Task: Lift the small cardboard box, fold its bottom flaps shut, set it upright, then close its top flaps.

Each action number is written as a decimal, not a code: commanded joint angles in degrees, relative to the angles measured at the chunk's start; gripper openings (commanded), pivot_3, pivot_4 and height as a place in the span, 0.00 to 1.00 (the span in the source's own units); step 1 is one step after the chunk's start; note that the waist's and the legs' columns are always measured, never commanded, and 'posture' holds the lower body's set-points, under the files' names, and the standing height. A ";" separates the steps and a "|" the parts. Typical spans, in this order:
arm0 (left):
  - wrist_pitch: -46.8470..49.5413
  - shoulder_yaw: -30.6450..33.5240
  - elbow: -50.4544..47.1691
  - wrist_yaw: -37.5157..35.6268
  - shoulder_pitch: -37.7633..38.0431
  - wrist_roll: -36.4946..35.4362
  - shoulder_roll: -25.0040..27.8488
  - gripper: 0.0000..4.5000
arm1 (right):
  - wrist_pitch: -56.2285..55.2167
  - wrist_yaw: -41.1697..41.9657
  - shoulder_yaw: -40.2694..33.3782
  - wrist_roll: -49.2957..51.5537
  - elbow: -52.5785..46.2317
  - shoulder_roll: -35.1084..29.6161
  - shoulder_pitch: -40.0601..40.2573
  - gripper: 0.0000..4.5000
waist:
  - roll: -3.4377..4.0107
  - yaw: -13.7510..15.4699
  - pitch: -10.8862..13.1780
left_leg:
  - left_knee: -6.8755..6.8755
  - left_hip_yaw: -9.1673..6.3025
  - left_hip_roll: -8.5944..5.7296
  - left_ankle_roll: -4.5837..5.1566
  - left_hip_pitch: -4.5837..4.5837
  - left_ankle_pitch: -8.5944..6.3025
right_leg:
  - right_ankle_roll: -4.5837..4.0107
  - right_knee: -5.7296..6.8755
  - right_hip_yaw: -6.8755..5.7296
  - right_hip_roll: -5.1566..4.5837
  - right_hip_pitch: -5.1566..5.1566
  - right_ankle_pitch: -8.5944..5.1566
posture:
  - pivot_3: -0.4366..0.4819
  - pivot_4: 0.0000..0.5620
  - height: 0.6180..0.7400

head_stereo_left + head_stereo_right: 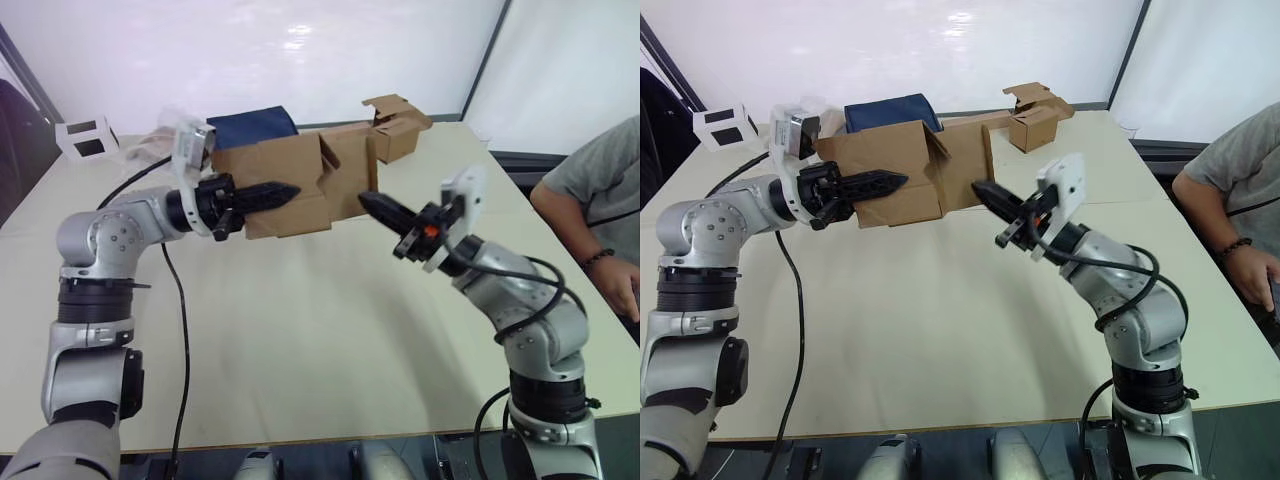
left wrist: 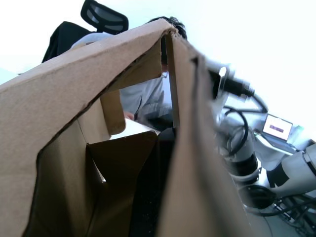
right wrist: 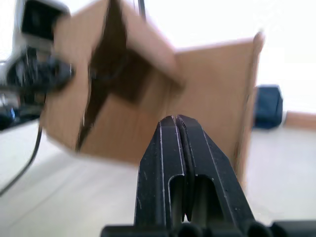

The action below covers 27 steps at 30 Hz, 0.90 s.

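The small cardboard box [image 1: 895, 185] is held up off the counter [image 1: 940, 330], tilted, between the two arms toward the counter's far side. It is gripped by the left pincer [image 1: 895, 181], whose black fingers are clenched on one of its side walls — in the left wrist view a dark finger is seen inside the cardboard. The flaps [image 3: 217, 94] at the end facing the right arm are seen standing open, with the hollow interior visible. The right pincer [image 1: 983, 190] is clenched with nothing in it, its tip just beside an open flap. A second brown box [image 1: 1037, 118] and a dark blue bag [image 1: 888, 110] are seen farther back; a seated person [image 1: 1240, 200] is at the right edge.
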 commanded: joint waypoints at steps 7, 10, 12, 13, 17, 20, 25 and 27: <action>1.31 0.50 -1.90 -0.77 -1.12 -1.59 -0.24 0.01 | -0.38 0.28 4.49 1.12 -3.47 2.66 -3.54 0.00 | -0.01 0.27 0.00 | 0.01 -0.01 0.00 -0.04 0.00 0.02 | 0.00 -0.02 -0.02 -0.03 0.03 0.00 | 0.48 0.27 1.00; 1.62 0.75 -2.21 -0.90 -0.82 -1.56 0.04 0.01 | 0.38 0.00 2.11 2.13 -4.22 1.17 -3.04 0.00 | 0.00 0.17 0.00 | 0.01 -0.01 0.00 -0.03 0.00 0.02 | 0.00 -0.02 -0.02 -0.03 0.03 0.00 | 0.48 0.27 1.00; 2.07 1.12 -2.20 -0.98 -0.88 -1.76 0.48 0.01 | 1.79 -0.31 -3.02 5.08 -4.76 -1.18 -2.06 0.00 | 0.00 0.27 0.01 | 0.00 -0.01 0.00 -0.02 0.00 0.01 | 0.00 -0.02 -0.02 -0.03 0.03 0.00 | 0.48 0.27 1.00; 2.23 1.23 -2.21 -1.01 -0.98 -1.85 0.61 0.01 | 2.71 -1.05 -5.93 7.49 -4.64 -1.72 -1.72 0.00 | -0.01 0.35 0.01 | 0.00 -0.01 0.00 0.00 -0.01 0.00 | 0.00 -0.03 -0.02 -0.04 0.03 0.00 | 0.48 0.27 1.00; 2.97 1.34 -2.40 -1.25 -1.34 -2.46 0.74 0.01 | 6.10 -4.41 -16.51 19.90 -1.48 -2.02 -0.88 0.00 | -0.02 0.31 0.01 | 0.01 -0.01 0.00 0.04 0.00 -0.02 | 0.00 -0.05 -0.02 -0.04 0.06 0.00 | 0.48 0.27 1.00; 3.40 1.41 -2.51 -1.23 -1.48 -2.90 0.73 0.01 | 7.18 -7.39 -20.54 25.70 0.97 -1.48 -0.82 0.00 | -0.01 0.22 0.01 | 0.00 0.00 0.02 0.11 0.00 -0.06 | 0.00 -0.04 -0.02 -0.02 0.06 0.00 | 0.48 0.27 1.00; 4.18 1.29 -3.08 -1.15 -1.89 -4.08 -0.18 0.00 | 8.14 -9.34 -24.84 39.05 9.41 3.05 0.21 0.24 | 0.00 0.12 0.02 | -0.01 0.01 0.03 0.13 0.01 -0.07 | 0.00 -0.04 0.00 0.00 0.06 0.00 | 0.48 0.27 1.00; 4.26 1.17 -3.08 -0.99 -1.93 -4.35 -0.59 0.00 | 8.28 -9.41 -24.59 43.61 11.63 5.56 0.05 0.45 | 0.00 0.11 0.02 | 0.00 0.02 0.03 0.14 0.01 -0.08 | 0.00 -0.04 0.00 -0.01 0.06 0.00 | 0.48 0.27 1.00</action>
